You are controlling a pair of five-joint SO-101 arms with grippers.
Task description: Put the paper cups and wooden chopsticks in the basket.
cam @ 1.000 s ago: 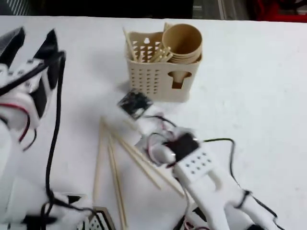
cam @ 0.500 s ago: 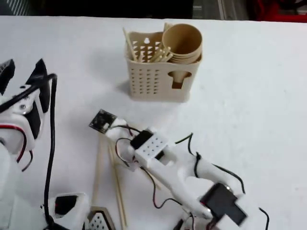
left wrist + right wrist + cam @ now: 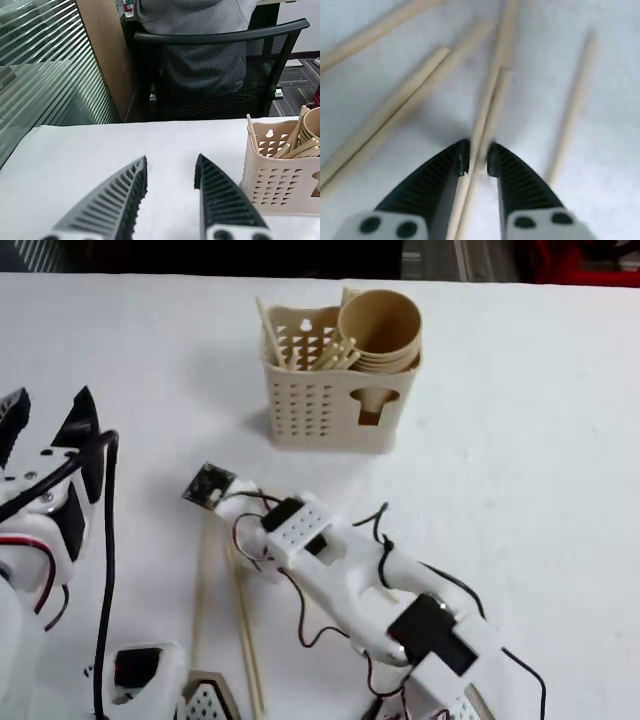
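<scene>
Right end effector (image 3: 477,159) low, pinching chopsticks (image 3: 490,100)

- Office rm, w/ a robotics test setup on one table.
- Black mesh-back office chair (image 3: 215,65) stands at the far side of the table (image 3: 100,145), per left wrist view.
- Beside it: glass partition w/ horiz. slat blinds (image 3: 40,70), next to a wood-tone panel (image 3: 102,55). Typical office fit-out.
- Grey hard floor (image 3: 300,75) w/ seam lines shows past the chair.
- Table top is plain white and desk-like, no kitchen or shop fixtures on it.
- High view: white plastic arm (image 3: 340,570) w/ loose red and black wiring lies over the table, so a dev/lab bench inside an office, not a home.
</scene>
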